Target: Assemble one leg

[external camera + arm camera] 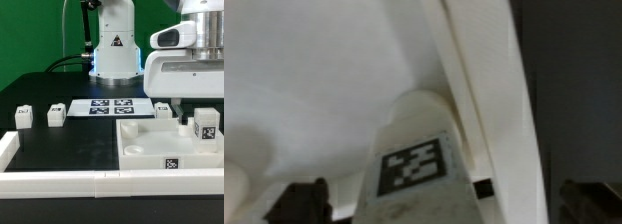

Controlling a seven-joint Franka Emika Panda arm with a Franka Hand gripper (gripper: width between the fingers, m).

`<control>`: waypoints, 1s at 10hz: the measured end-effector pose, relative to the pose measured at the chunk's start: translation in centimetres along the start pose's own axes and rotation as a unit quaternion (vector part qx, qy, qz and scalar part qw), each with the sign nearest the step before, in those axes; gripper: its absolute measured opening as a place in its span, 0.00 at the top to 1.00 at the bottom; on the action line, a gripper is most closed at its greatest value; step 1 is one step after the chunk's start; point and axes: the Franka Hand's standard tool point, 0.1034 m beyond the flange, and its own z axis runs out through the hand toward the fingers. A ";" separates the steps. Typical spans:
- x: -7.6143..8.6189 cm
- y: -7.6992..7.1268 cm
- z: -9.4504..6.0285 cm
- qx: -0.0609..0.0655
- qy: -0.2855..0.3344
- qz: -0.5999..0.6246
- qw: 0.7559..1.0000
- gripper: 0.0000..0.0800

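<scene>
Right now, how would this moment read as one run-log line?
pincer: low over tabletop, open | leg: standing on tabletop | two legs: loose on table | marker board: behind

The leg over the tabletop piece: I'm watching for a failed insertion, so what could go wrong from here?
1. The leg stands inside the tabletop close to its raised wall; it could catch the rim.
2. The wrist view shows the tagged leg up close. The gripper is open and not gripping it, so it may slip or tilt.
3. Another leg sits near the arm's housing and could be knocked.
</scene>
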 end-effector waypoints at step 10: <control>0.3 0.5 0.0 -0.006 0.004 -0.030 1.000 0.64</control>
